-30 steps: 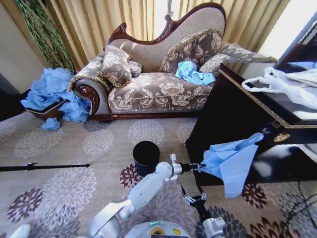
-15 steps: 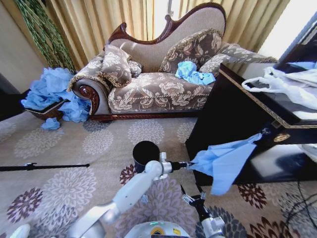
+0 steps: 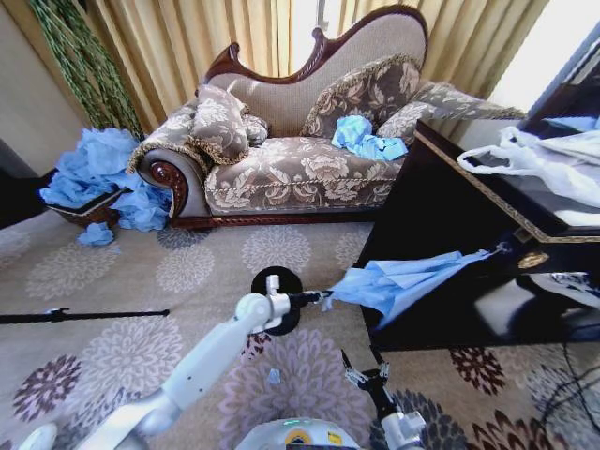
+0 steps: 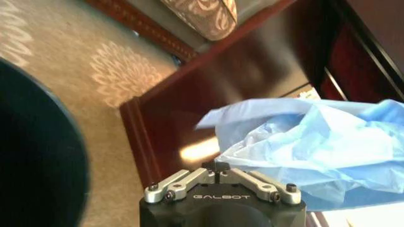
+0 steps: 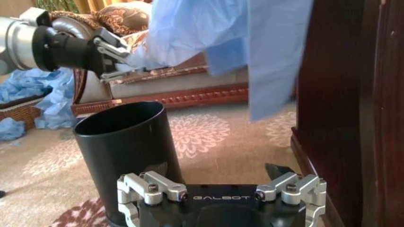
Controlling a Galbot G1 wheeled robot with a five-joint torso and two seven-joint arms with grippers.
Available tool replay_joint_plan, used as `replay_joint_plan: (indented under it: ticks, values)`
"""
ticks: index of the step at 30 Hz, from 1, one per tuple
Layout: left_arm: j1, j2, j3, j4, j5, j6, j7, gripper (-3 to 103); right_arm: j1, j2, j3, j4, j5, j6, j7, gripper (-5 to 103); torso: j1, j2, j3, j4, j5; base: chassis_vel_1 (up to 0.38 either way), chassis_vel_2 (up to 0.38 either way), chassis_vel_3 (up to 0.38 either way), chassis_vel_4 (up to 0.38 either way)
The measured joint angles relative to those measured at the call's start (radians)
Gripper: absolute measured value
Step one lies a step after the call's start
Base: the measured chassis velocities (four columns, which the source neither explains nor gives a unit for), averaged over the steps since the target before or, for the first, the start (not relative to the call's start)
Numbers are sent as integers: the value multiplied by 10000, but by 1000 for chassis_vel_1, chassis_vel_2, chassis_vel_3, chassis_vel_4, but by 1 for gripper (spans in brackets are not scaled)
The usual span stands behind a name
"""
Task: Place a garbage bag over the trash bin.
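Nearest the robot's base, the right gripper [image 3: 367,377] waits low over the flowered carpet [image 3: 112,272], its fingers spread apart and holding nothing. Just ahead stands the trash bin [image 5: 126,146] (black, upright, mouth uncovered). The left gripper [image 3: 314,299] hovers above the bin's rim, fingers pinched tight on one end of the garbage bag [image 3: 398,279]. The light-blue bag stretches from there towards the dark wooden cabinet [image 3: 441,216], hanging in the air beside its front face. Farther back stands the patterned sofa [image 3: 300,169], with a heap of blue bags [image 3: 94,173] beside it.
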Motion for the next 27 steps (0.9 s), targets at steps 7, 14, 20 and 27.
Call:
replay_joint_plan:
  ticks: [7, 14, 20, 27]
  values:
    - [581, 668, -488, -490, -105, 51, -121, 0, 31, -98, -37, -8, -4, 9, -42, 100, 0, 0, 0, -2, -2, 0, 0, 0, 0]
    - [933, 1494, -1085, -741, -322, 88, -134, 0, 17, -103, -16, -6, 13, 34, -70, 100, 0, 0, 0, -1, 2, 0, 0, 0, 0]
    - [1200, 2317, -1704, -904, -569, 87, 38, 0, 52, -100, -45, -50, 19, 54, -116, 100, 0, 1, 0, -1, -1, 0, 0, 0, 0]
    - [1385, 2901, -2044, -1305, -808, 4, 117, 0, 98, -112, -100, -29, 28, 55, -119, 100, 0, 0, 0, -1, -2, 0, 0, 0, 0]
